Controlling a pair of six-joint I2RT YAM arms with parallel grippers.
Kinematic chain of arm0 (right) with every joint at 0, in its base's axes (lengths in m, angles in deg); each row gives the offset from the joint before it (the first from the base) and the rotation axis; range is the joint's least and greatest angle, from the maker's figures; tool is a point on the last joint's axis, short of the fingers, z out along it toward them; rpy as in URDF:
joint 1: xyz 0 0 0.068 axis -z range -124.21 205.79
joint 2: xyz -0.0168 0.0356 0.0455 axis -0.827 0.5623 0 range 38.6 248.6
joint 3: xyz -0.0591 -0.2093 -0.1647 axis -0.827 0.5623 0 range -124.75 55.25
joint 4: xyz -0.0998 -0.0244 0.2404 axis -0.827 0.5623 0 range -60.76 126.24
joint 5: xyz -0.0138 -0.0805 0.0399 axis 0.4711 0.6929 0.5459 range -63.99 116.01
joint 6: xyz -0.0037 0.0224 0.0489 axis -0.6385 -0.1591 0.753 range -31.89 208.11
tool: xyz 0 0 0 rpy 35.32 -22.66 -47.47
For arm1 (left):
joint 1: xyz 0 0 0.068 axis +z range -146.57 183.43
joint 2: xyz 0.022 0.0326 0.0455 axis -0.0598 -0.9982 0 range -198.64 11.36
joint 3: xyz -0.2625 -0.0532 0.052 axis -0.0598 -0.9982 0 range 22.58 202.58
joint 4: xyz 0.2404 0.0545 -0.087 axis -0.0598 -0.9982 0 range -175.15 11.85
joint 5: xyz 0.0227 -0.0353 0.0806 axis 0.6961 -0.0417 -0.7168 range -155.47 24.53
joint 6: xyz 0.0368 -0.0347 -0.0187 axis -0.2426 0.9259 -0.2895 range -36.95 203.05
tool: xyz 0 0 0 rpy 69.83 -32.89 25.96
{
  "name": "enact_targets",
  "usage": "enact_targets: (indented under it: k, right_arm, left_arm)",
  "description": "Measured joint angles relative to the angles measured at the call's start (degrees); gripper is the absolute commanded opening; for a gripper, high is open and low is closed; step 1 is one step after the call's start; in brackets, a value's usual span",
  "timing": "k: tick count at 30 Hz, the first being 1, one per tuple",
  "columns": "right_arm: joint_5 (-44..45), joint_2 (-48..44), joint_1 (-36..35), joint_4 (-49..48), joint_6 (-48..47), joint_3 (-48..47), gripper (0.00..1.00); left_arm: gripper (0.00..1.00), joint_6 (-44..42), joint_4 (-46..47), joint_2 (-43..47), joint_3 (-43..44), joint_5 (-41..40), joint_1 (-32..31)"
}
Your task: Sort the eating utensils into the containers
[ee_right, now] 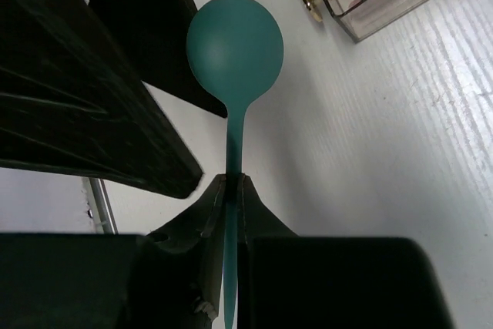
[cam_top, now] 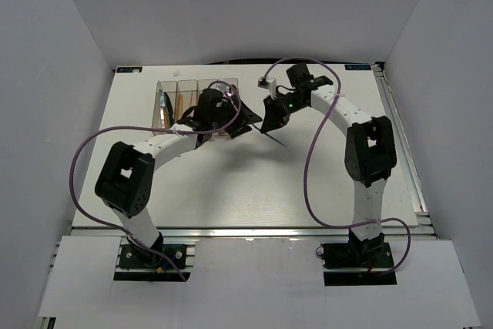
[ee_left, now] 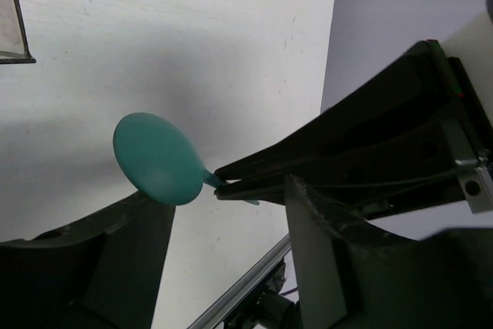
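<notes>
Apparently a handover: the teal spoon (ee_right: 235, 48) is held in mid-air near the containers (cam_top: 185, 92).
Its handle is pinched by the closed right gripper (ee_right: 231, 190); its neck is flanked by the parted left gripper (ee_left: 225, 213), which must next be closed before release.

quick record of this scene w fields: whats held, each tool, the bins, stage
held item: teal spoon
right tool: shut on the spoon's handle, bowl pointing away from it
left tool: open, fingers on either side of the spoon's neck
containers: far left part of the table, by the left tool
stage: spoon between both tools, not yet in a container
</notes>
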Motion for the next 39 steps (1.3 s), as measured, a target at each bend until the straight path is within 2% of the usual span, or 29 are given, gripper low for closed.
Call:
enact_targets:
  k: [7,11,14,17,18,19,20,21,25,29,33,39]
  right_arm:
    - [-0.39,-1.46,-0.22,-4.11,5.2,0.42,0.0]
    - [-1.14,-3.58,-0.28,-6.36,7.23,2.23,0.0]
    - [-1.14,-4.85,-0.5,-8.33,8.79,4.24,0.0]
    - [-1.16,-5.38,-0.39,-10.14,10.05,5.57,0.07]
    - [-1.16,-5.46,-0.39,-10.69,10.29,5.95,0.16]
    - [-1.18,-5.49,-0.39,-11.19,10.56,6.27,0.22]
    - [-1.33,-5.51,-0.39,-11.54,10.56,6.43,0.42]
    - [-1.46,-5.51,-0.44,-11.52,10.93,6.47,0.89]
    - [-1.49,-6.05,-0.37,-11.34,9.01,6.49,0.89]
    - [-1.49,-7.48,0.79,-10.88,5.77,6.49,0.89]
    - [-1.44,-9.57,3.91,-9.68,1.57,6.58,0.89]
    - [-1.07,-13.22,7.78,-9.27,-2.67,10.78,0.9]
  left_arm:
    - [0.48,1.44,-1.79,-2.45,2.99,-1.86,-0.66]
    - [0.28,1.97,-2.54,-2.78,3.61,-2.43,-0.92]
    - [0.21,2.32,-2.08,-3.1,4.55,-2.47,-1.18]
    - [0.11,2.05,-2.58,-3.3,4.87,-2.93,-1.44]
    - [0.03,2.03,-2.82,-3.43,5.05,-2.91,-1.44]
    - [0.0,1.95,-3.06,-3.52,5.18,-2.91,-1.44]
    - [0.0,1.79,-3.23,-3.63,5.35,-2.91,-1.44]
    - [0.0,1.36,-3.45,-3.78,5.6,-2.93,-1.44]
    - [0.0,-2.51,-7.04,-4.68,8.61,-4.24,-1.38]
    - [0.0,-10.75,-13.97,-6.25,16.63,-4.87,0.13]
    - [0.0,-19.32,-21.51,-9.99,28.87,-5.27,5.03]
    - [0.0,-29.33,-29.92,-21.75,48.61,-9.55,12.81]
